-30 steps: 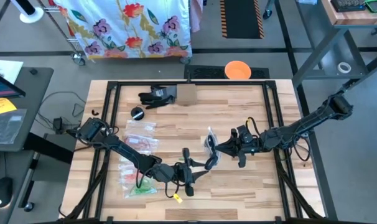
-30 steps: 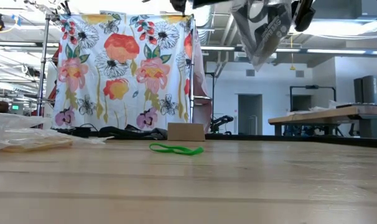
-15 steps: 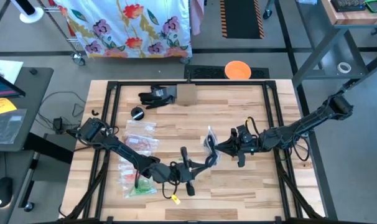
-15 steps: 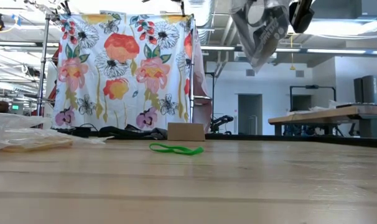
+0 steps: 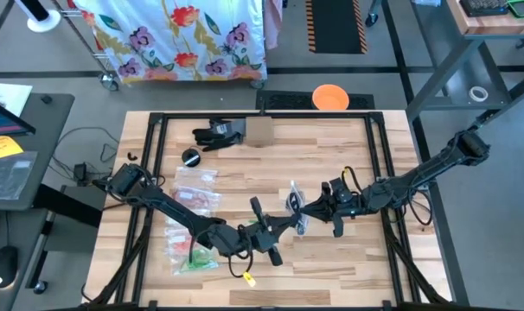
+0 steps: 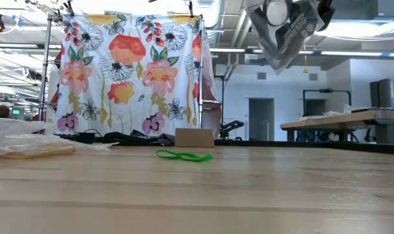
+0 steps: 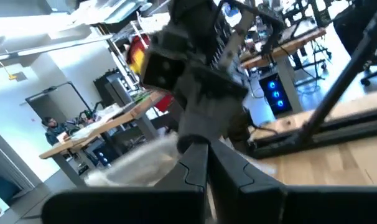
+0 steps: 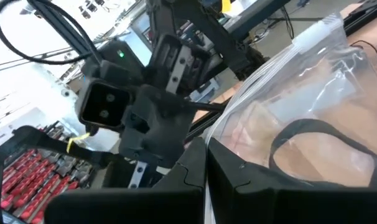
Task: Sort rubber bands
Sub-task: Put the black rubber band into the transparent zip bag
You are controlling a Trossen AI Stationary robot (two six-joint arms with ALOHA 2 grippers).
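Note:
A clear zip bag [image 5: 295, 206] with a dark rubber band [image 8: 313, 142] inside hangs high above the table, at the top of the low view [image 6: 285, 29]. My right gripper [image 5: 309, 208] is shut on it. My left gripper [image 5: 285, 226] comes from the left, its fingers close together at the bag's near side [image 7: 139, 163]. A green rubber band [image 6: 184, 156] lies flat on the table. My right gripper pinches the bag's edge [image 8: 214, 138] between its two fingers, coming level from the table's right. The bag is lifted clear of the table and hangs slack. My left gripper's shut fingers [image 7: 198, 168] meet the bag's near edge; what they grip is hidden by the fingers.
Clear bags with red and orange bands [image 5: 197, 199] and green bands [image 5: 189, 257] lie at the table's left. A cardboard box [image 5: 258, 130], a black glove-like thing [image 5: 217, 132] and a small black round thing [image 5: 190, 156] sit at the far side. A yellow tag hangs on my left arm's cable.
My left gripper has risen, turning only a little, and has gone toward the bag. My right gripper has shifted the bag slightly toward the near edge; in the low view the bag has moved right and up.

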